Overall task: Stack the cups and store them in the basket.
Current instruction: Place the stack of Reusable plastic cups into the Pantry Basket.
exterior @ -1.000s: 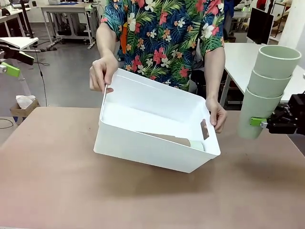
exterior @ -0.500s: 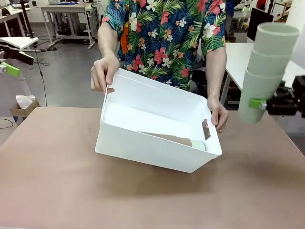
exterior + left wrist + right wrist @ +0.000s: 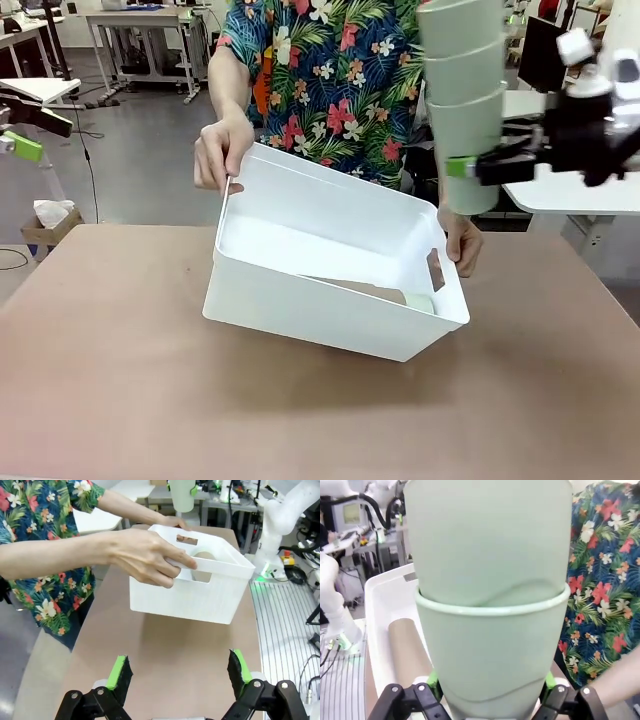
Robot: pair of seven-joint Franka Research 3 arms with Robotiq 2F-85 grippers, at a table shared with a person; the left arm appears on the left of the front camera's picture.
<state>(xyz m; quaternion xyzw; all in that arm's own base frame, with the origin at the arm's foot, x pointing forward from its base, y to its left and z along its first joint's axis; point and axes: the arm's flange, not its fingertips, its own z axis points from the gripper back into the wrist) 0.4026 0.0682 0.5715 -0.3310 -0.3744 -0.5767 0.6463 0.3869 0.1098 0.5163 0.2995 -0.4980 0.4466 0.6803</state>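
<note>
While the person holds it by both short ends, we see the basket (image 3: 330,290) tipped above the table (image 3: 100,400), its far-left corner raised and its open side turned up and toward our side; its long axis runs from picture left to right in the front view. The person's hand (image 3: 222,150) grips the raised left rim, and the other hand (image 3: 462,240) holds the right end by the slot handle. Inside, a tan-brown tube (image 3: 407,650) lies on its side along the basket floor.

Above the basket's right end, our right gripper (image 3: 462,168) is clamped on the lowest of the stacked mint cups (image 3: 462,90). The stack stands nearly upright, mouths up, long axis vertical, clear of the rim.

Our left gripper (image 3: 180,672) hangs over the bare table near the basket, fingers spread wide and holding nothing.
</note>
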